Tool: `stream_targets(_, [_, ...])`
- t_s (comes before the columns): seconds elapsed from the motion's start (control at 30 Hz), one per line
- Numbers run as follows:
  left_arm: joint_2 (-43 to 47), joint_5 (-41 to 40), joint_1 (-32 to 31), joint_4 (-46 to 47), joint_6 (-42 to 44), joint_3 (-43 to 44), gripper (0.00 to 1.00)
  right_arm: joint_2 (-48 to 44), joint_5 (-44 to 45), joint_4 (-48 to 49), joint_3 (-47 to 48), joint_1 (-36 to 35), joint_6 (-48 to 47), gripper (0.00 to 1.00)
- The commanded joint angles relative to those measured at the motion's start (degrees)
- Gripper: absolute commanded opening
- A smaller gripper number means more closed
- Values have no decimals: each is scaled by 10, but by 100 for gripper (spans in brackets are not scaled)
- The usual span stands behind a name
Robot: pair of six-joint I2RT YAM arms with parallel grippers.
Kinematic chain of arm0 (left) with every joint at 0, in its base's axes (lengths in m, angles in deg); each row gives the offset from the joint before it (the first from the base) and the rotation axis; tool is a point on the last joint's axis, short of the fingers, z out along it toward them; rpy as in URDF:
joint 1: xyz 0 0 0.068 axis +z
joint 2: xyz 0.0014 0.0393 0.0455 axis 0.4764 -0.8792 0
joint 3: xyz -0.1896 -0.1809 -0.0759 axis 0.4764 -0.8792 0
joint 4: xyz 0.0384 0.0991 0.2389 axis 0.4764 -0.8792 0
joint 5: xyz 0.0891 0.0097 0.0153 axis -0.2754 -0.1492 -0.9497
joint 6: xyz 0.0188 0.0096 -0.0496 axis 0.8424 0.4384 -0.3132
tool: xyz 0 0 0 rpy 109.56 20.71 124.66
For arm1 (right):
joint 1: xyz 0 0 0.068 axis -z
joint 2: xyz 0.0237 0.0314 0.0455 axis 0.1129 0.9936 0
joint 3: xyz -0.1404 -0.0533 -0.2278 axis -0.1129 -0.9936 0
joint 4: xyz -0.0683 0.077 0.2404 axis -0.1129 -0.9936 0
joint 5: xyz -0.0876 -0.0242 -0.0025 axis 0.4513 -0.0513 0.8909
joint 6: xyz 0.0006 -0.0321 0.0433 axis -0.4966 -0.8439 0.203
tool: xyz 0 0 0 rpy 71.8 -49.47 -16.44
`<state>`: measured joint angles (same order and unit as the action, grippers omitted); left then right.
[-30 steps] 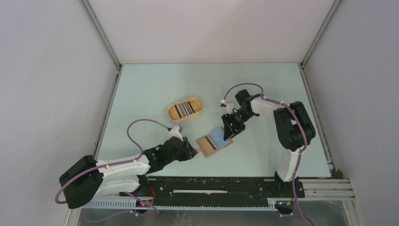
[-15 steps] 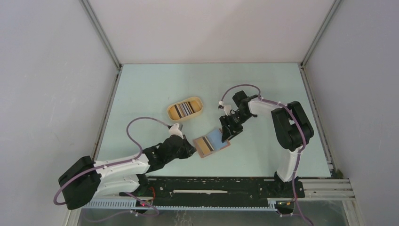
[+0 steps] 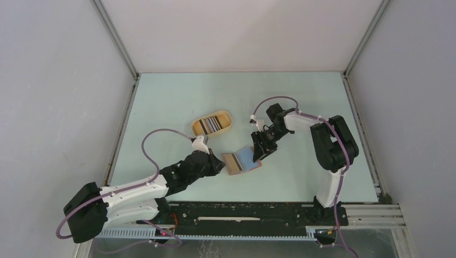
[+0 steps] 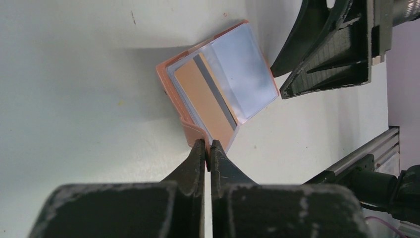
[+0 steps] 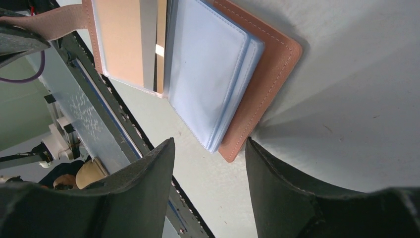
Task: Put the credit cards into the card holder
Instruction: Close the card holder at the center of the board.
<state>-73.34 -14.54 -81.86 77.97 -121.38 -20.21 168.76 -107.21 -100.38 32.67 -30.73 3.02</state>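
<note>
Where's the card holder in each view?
Top external: card holder mid-table, between left gripper and right gripper.
Left wrist: card holder upper centre, its tab pinched in the shut left gripper.
Right wrist: card holder top centre, beyond the open fingers.
Shared landmark: tan striped card in its sleeve.

Your top view looks down on the whole desk (image 3: 177, 97) from high at 6 o'clock; the left wrist view faces 2 o'clock, the right 7 o'clock, both close on the card holder (image 3: 241, 162) all three share.
</note>
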Motion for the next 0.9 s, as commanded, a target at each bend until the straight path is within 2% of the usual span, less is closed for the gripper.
stream_targets(0.0, [30, -20, 1, 28, 32, 20, 0, -2, -31, 1, 14, 2, 5, 63])
stream_targets(0.17, [9, 4, 3, 54, 62, 50, 0, 14, -64, 4, 14, -5, 19, 63])
stream_targets(0.4, [-101, 67, 8, 101, 74, 109, 0, 30, -84, 19, 14, -7, 40, 63])
stream_targets(0.6, [-185, 121, 8, 150, 60, 155, 0, 32, -96, 33, 8, 30, 54, 63])
stream_targets(0.87, [-300, 161, 9, 169, 34, 212, 0, -22, -68, 51, -6, 86, 63, 63])
